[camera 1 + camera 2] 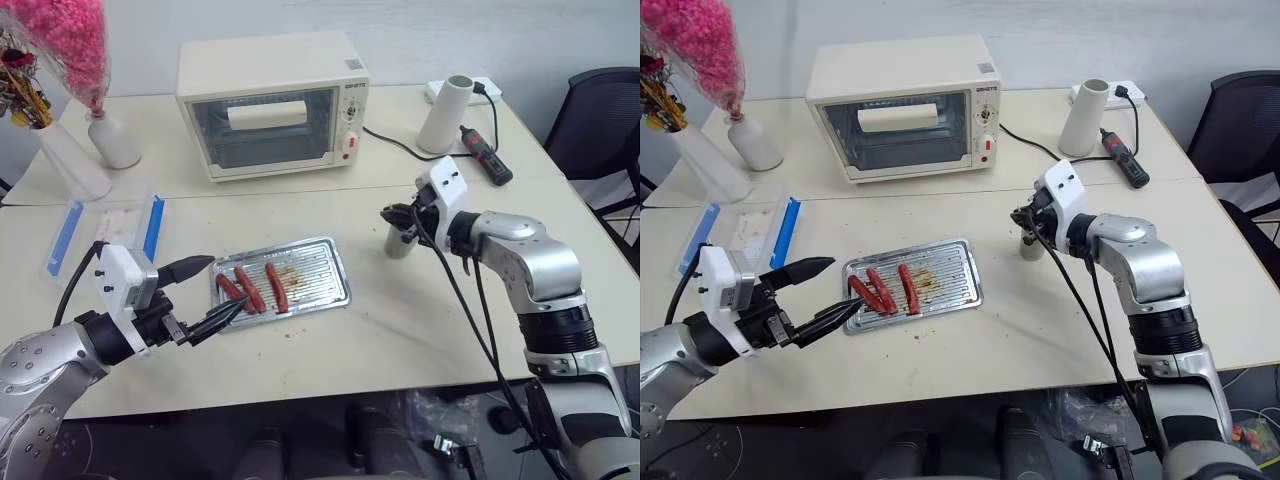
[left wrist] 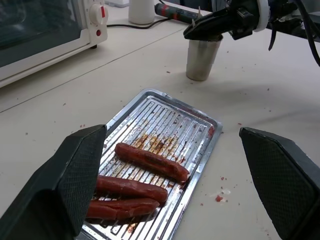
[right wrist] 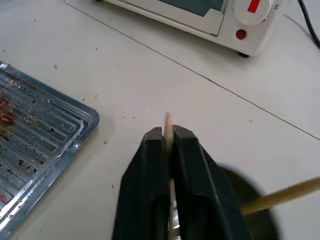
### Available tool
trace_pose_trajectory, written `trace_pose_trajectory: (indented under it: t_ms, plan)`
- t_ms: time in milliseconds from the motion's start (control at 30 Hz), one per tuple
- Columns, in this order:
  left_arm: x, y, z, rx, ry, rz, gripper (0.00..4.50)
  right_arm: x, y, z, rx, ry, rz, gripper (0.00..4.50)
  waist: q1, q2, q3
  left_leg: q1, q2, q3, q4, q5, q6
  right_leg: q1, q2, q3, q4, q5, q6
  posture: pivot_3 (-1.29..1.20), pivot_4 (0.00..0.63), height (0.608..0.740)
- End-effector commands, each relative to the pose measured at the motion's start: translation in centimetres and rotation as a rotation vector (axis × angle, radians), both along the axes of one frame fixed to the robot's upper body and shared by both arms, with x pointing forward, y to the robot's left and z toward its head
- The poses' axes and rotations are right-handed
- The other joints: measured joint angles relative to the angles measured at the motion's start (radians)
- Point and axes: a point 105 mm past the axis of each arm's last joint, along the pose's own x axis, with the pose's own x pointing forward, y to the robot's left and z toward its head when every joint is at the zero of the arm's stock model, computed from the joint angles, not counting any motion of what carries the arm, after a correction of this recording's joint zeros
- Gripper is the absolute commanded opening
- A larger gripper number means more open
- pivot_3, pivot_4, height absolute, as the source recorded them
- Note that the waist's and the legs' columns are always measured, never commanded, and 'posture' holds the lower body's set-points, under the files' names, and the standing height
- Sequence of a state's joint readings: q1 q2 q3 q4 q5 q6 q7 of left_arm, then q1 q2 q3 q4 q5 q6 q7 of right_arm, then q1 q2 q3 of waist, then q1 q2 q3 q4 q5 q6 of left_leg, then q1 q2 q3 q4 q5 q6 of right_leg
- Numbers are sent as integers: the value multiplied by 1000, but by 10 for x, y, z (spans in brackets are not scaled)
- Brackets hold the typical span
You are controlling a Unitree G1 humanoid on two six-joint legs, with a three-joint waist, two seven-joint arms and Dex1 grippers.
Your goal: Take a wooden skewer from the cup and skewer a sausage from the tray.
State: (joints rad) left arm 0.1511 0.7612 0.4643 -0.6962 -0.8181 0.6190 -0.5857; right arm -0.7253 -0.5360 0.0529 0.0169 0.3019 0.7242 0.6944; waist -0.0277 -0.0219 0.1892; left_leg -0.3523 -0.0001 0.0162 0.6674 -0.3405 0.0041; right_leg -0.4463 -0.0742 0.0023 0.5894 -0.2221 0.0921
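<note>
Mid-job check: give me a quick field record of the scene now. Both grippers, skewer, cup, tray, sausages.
right gripper: shut on a wooden skewer, directly over the cup
wooden skewer: pinched between the fingers, tip poking out past them; a second skewer leans in the cup
cup: upright on the table, right of the tray, apart from it
left gripper: open, holding nothing, hovering at the tray's near end
tray: flat on the table, grease-stained
sausages: three, lying in the tray's left half, none skewered yet

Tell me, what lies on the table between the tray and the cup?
Nothing lies there. Between the tray and the cup the left wrist view shows bare tabletop, with only small reddish specks near the tray.
</note>
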Motion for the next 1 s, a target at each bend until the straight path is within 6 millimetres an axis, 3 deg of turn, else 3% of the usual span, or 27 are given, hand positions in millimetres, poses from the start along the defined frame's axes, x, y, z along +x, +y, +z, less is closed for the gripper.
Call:
trace_pose_trajectory:
  t_ms: [33, 333, 700, 833, 1000]
  plan:
    - [0, -2, 8, 14, -47, -14, 4500, -3, -1, 14, 23, -44, -2, 18, 0, 0, 0, 0, 0, 0, 0, 0, 0, 0, 0, 0, 0, 0, 0, 0, 150, 740]
    - [4, -6, 9, 4, -64, -26, 4500, -9, -1, 42, 38, -90, 5, 18, 0, 0, 0, 0, 0, 0, 0, 0, 0, 0, 0, 0, 0, 0, 0, 0, 150, 740]
    - [26, -34, 24, -124, -179, -38, 4500, -25, 17, 138, 210, -173, 69, 18, 1, 1, 1, -1, -1, -2, 0, 0, 0, 0, -3, -1, 0, 0, 0, 0, 150, 740]
    - [34, -45, 28, -170, -221, -18, 4500, -27, 36, 143, 378, -39, 103, 18, -3, 1, 0, -2, 0, -2, -1, 0, 0, 0, -4, 0, 2, 1, 1, 0, 150, 740]
    - [45, -60, 28, -199, -259, -15, 4500, -14, 60, 121, 671, 303, 81, 18, 0, 1, 0, -3, 1, -3, -1, 1, -2, -1, -4, 0, 2, 1, 1, 0, 150, 740]
